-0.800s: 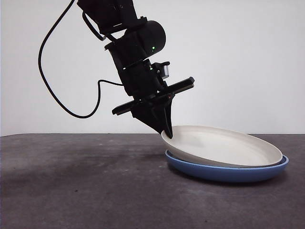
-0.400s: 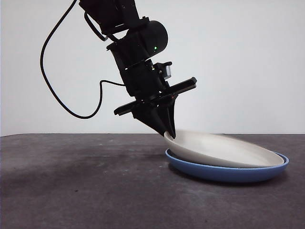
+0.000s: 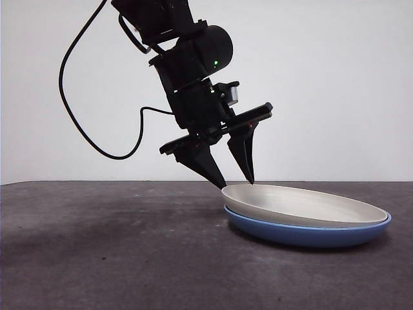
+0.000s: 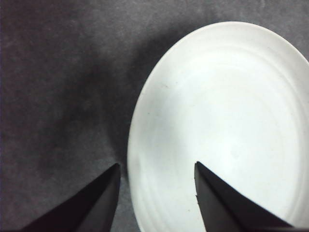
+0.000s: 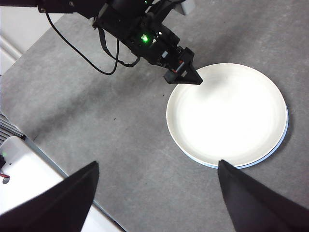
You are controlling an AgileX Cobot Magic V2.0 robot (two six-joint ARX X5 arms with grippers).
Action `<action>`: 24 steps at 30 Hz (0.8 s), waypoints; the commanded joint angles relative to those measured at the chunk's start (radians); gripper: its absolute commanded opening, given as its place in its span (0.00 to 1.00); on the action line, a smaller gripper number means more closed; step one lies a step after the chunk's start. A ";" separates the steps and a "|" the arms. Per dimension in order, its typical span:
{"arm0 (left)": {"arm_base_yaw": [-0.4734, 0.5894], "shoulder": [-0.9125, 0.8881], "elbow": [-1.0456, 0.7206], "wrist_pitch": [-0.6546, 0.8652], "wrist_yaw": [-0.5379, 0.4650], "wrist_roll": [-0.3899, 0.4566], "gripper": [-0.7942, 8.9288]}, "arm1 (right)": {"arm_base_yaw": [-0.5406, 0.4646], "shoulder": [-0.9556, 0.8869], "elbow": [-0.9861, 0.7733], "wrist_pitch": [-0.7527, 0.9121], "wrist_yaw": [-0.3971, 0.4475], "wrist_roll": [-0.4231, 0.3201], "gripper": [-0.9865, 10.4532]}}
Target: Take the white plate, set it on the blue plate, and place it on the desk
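Two plates are sitting stacked on the desk (image 3: 116, 258): the white plate (image 3: 303, 205) is lying nested inside the blue plate (image 3: 310, 234), right of centre in the front view. From the right wrist view, only a thin crescent of the blue plate (image 5: 285, 135) is showing around one edge of the white plate (image 5: 227, 113), so the two are resting nearly concentric. The left gripper (image 3: 235, 179) is hanging just above the white plate's left rim, its jaws spread apart and straddling the rim line, one tip outside over the desk, the other over the plate's interior; neither tip is visibly touching the plate. In the left wrist view the left gripper (image 4: 157, 166) is showing the same wide gap, with the white plate (image 4: 227, 125) between and beyond its tips. The right gripper (image 5: 157, 166) is waiting high above the desk, jaws wide apart, holding nothing. No brand, label or legible writing is showing on either plate or on the arms; a green indicator light (image 3: 216, 63) is glowing on the left arm.
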 commanded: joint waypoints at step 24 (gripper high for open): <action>0.144 -0.488 0.037 -0.276 0.002 0.175 0.34 | 0.002 0.021 0.019 0.007 0.213 0.011 0.43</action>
